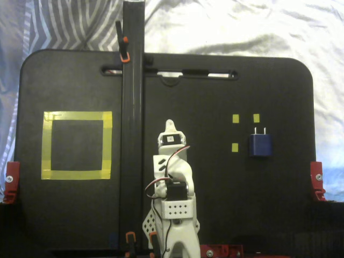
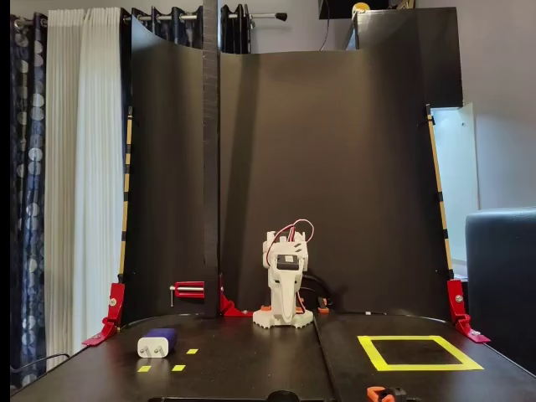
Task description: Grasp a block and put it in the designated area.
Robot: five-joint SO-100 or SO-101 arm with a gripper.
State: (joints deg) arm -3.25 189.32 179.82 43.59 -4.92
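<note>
I see arm (image 1: 173,177) folded mid-frame; gripper (image 1: 170,127) state unclear. Plug-adapter block (image 1: 259,144) right beside small tape squares (image 1: 235,119), start spot I judge; yellow tape square (image 1: 77,144) left, empty.

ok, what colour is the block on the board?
Dark navy blue, with two silvery prongs on one end. The block shows best in the fixed view from above.

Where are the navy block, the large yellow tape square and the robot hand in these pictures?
navy block (image 1: 259,145): a fixed view from above, middle of its top face.
large yellow tape square (image 1: 77,115): same view, its top strip.
hand (image 1: 170,126): same view, the white tip.
</note>
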